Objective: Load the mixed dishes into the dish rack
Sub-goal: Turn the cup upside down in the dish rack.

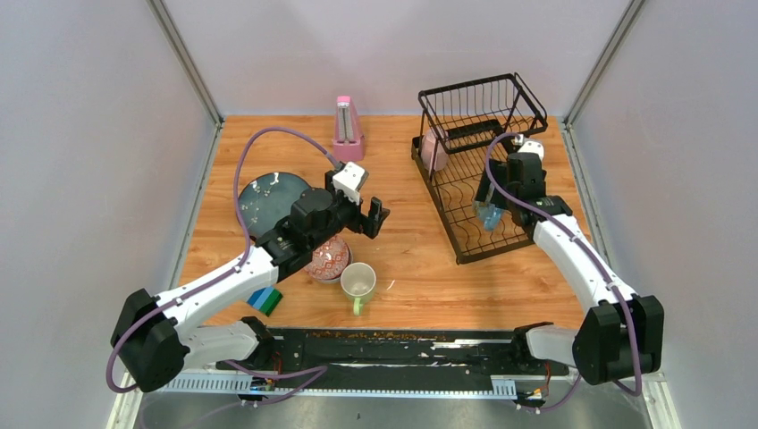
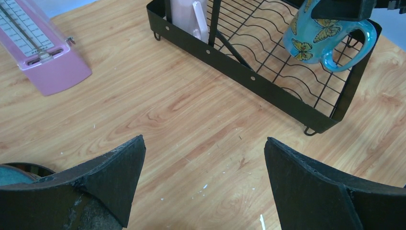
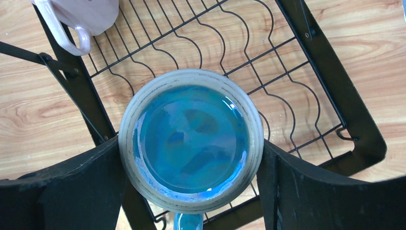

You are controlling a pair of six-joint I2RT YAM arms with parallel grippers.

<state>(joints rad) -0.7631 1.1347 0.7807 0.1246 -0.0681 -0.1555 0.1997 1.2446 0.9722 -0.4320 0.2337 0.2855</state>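
Observation:
My right gripper (image 3: 191, 155) is shut on a blue butterfly-patterned mug (image 3: 191, 139), one finger pressed on each side of its rim. It holds the mug (image 2: 316, 38) tilted just above the near end of the black wire dish rack (image 1: 444, 214). A pink-white mug (image 1: 433, 147) lies in the rack's far end. My left gripper (image 1: 371, 217) hangs open over bare wood, nothing between its fingers (image 2: 119, 177). Below its arm sit a red-patterned bowl (image 1: 329, 259), a pale green mug (image 1: 358, 282) and a blue-grey flecked plate (image 1: 268, 198).
A pink metronome (image 1: 347, 130) stands at the back centre of the table. A small blue-green striped block (image 1: 265, 299) lies near the left arm's base. The rack's taller basket section (image 1: 483, 103) rises at the far end.

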